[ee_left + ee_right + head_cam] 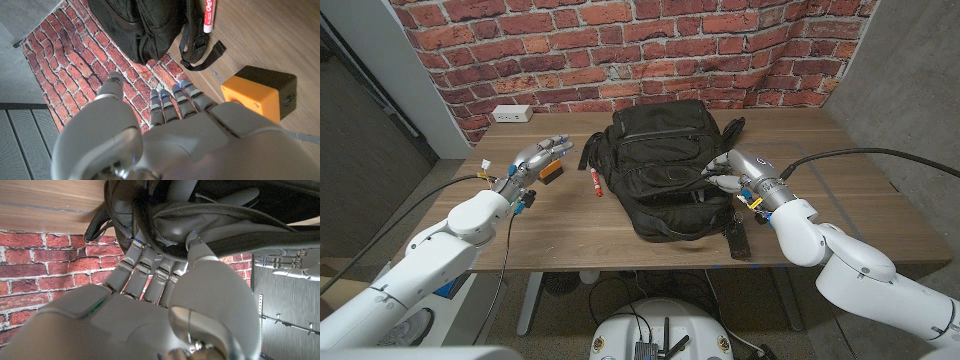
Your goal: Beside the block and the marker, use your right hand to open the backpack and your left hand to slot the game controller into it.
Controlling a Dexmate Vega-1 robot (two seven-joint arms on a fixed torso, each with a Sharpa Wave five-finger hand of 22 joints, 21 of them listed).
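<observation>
Right robot hand (728,170), head view: set against the right flank of the black backpack (665,150), fingers at the zipper line, apparently placed there to pull the opening apart; whether it grips fabric cannot be told from this view. Left robot hand (538,157): raised over the counter (840,190) left of the backpack, fingers extended and apart, nothing held, judged to be waiting its turn. Orange-and-black block (552,172): on the counter just beside the left robot hand. Red-and-white marker (595,182): lying between the block and the backpack, near the backpack's left edge. Flat black object (738,241): at the counter's front edge by the right forearm, possibly a strap of the backpack, but too dark to confirm. White power strip (511,114): far back left, well apart from the work. Left wrist view: left robot hand (165,125) released, fingers straight; block (260,92) close beside it; marker (209,14) next to a loose backpack strap (200,55); backpack (145,25) beyond. The strap and marker lie in any path toward the backpack from this side. Right wrist view: right robot hand (160,280) has fingertips (138,244) hooked at the zippered seam of the backpack (210,215), thumb pressing the fabric opposite; judged a pinch on the flap, opening parted wide.
</observation>
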